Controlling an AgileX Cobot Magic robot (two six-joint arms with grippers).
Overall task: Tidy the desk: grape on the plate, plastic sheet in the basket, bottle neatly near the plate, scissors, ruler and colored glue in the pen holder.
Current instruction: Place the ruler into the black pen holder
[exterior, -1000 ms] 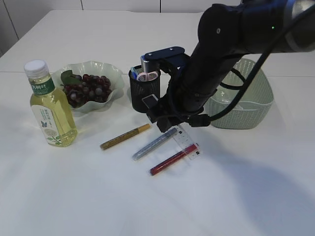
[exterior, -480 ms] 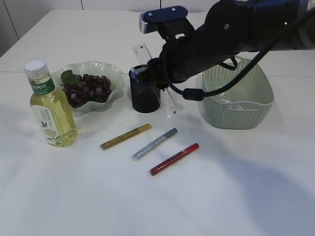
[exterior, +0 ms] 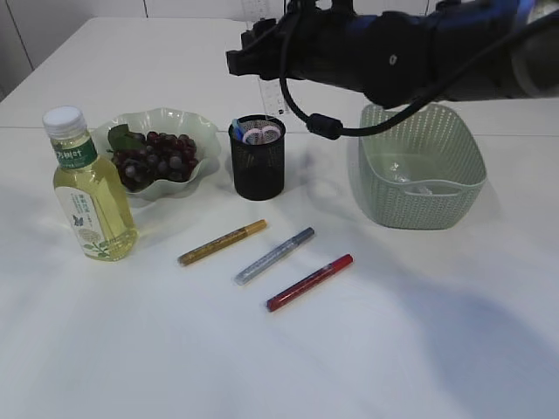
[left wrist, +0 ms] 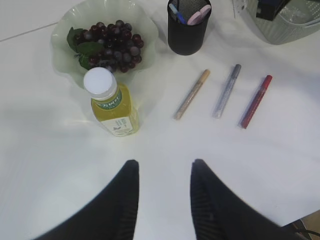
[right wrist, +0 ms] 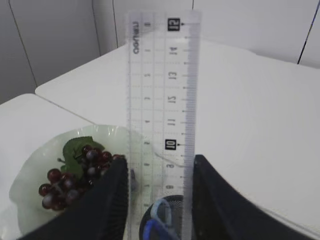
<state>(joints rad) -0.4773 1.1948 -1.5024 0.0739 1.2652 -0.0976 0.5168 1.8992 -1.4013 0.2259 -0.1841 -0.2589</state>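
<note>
Overhead, the right claw (right wrist: 156,200) grips the ruler (right wrist: 161,115) upright above the pen holder (exterior: 258,157).

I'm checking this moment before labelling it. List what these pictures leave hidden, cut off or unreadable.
- Clear plastic ruler, right wrist view: its lower end is cut off by the bottom edge between the fingers; in the exterior view the gripper covers only its middle.
- Black mesh pen holder, exterior view: its wall hides what the blue and pink tips belong to.
- Pale green woven basket, exterior view: its contents are too faint to identify.
</note>
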